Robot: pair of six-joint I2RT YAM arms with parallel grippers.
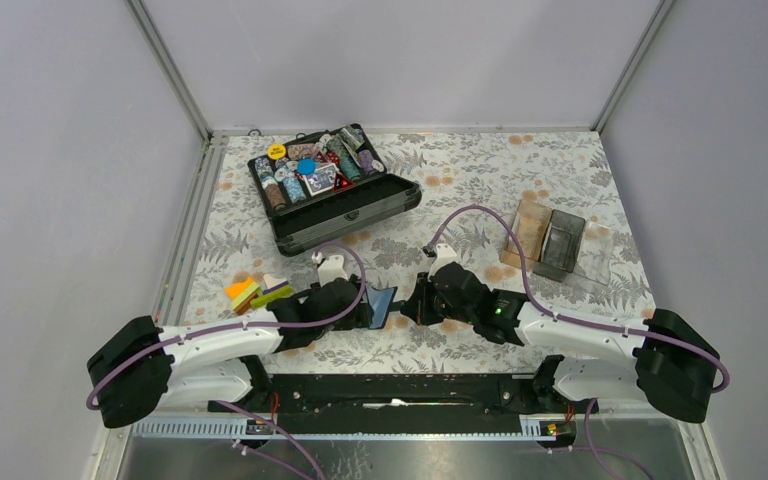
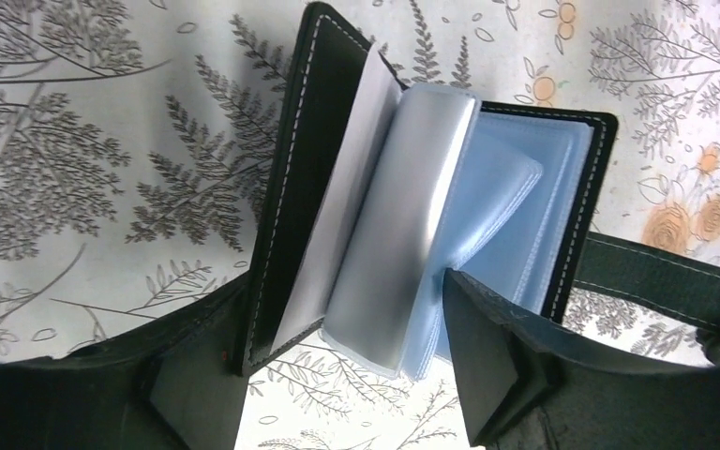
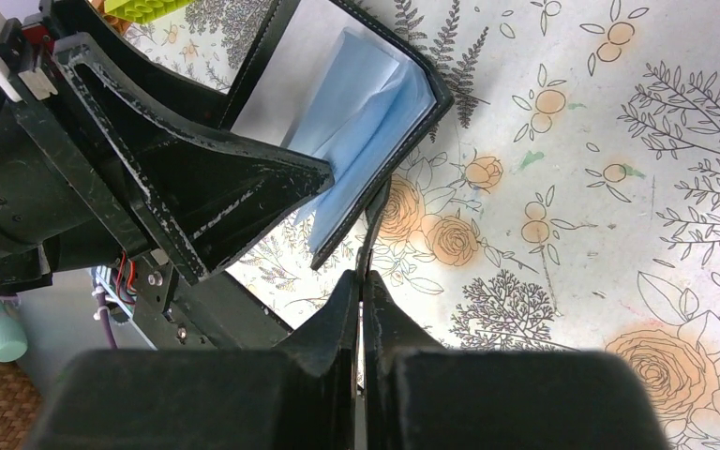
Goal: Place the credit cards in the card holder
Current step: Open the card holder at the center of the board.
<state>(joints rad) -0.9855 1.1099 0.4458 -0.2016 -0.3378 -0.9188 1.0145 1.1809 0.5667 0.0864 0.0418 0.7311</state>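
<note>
The right gripper [image 3: 361, 286] was clamped on the card holder [image 2: 431, 225]; the left gripper [image 2: 342, 300] straddled its open pages, jaws wide.

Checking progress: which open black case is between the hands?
The small card holder, showing blue-grey pockets; the big chip case lies farther back, full of chips.

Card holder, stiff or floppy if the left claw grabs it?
Likely floppy: the card holder fans its sleeves apart loosely. Probably light: it stands open with the right claw pinching only a thin strap. Glossy sleeves may slip.
</note>
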